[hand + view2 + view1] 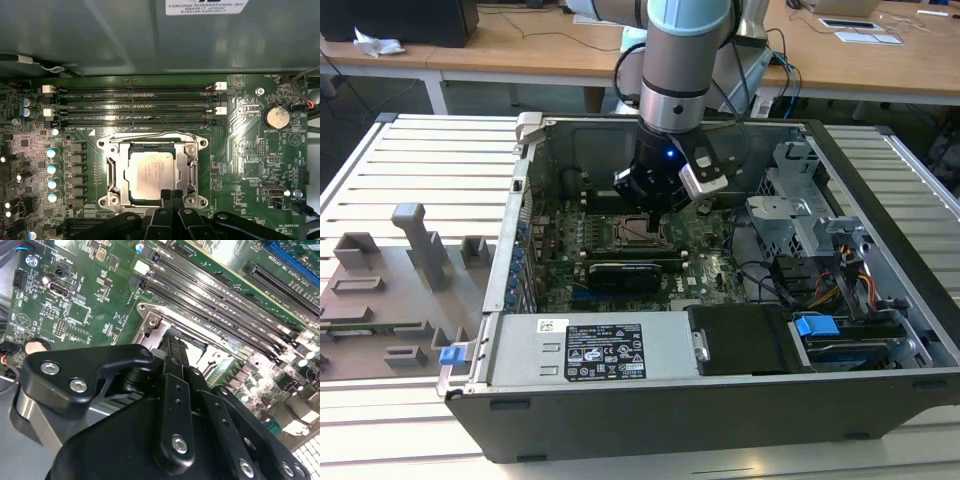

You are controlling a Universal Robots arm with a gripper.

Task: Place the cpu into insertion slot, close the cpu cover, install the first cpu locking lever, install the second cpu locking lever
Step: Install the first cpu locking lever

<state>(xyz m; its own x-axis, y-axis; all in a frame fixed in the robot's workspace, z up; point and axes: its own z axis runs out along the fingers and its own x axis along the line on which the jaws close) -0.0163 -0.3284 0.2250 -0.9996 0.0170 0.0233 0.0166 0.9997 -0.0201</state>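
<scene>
**Fingers down at the socket edge, cpu seated**

Closest up is my gripper (172, 196), fingers pressed together at the socket's near edge, pinching nothing I can make out. Just past them the cpu (150, 172) lies flat in its slot with the cpu cover (191, 167) down around it. Memory slots (135, 105) run alongside the far edge. Case walls (525, 190) leave open room above the motherboard (705, 250).

White printed labels (605, 352) on PSU housing (520, 350) (wording left unread)
</scene>
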